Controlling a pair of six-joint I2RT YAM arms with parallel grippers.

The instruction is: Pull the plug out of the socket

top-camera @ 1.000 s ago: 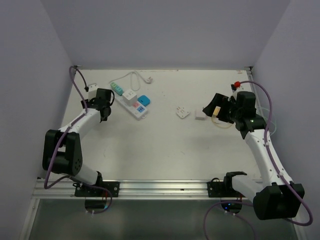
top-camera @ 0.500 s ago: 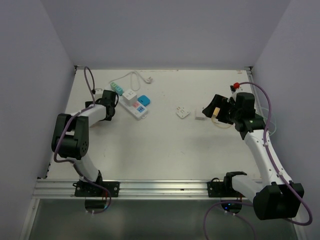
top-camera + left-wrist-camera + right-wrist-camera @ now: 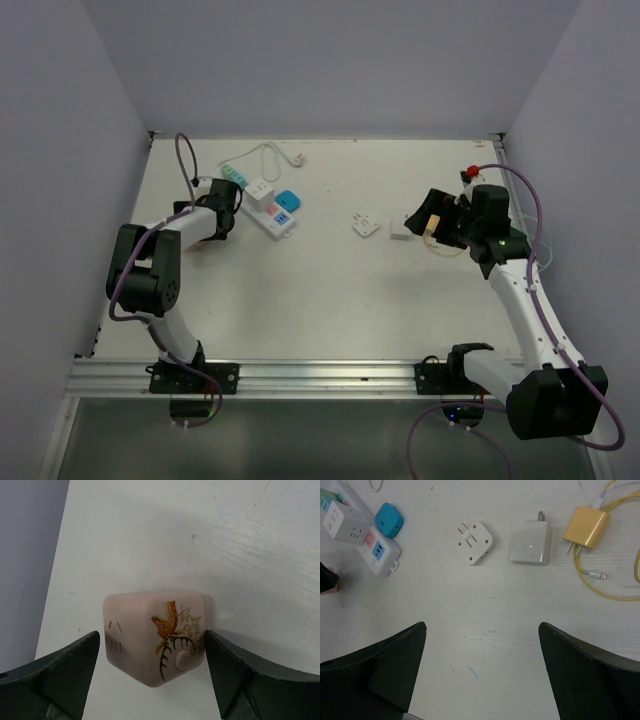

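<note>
White socket (image 3: pixel 275 222) (pink, teal, blue faces)

A white matte tabletop (image 3: pixel 330 300), faintly scuffed, fills the middle of the top view. Plain pale lilac walls box it in: a back wall (image 3: pixel 330 60) across the upper frame and side walls at left and right. A silver aluminium rail (image 3: pixel 320 372) runs along the tabletop's lower edge. The light is soft and even.
</note>
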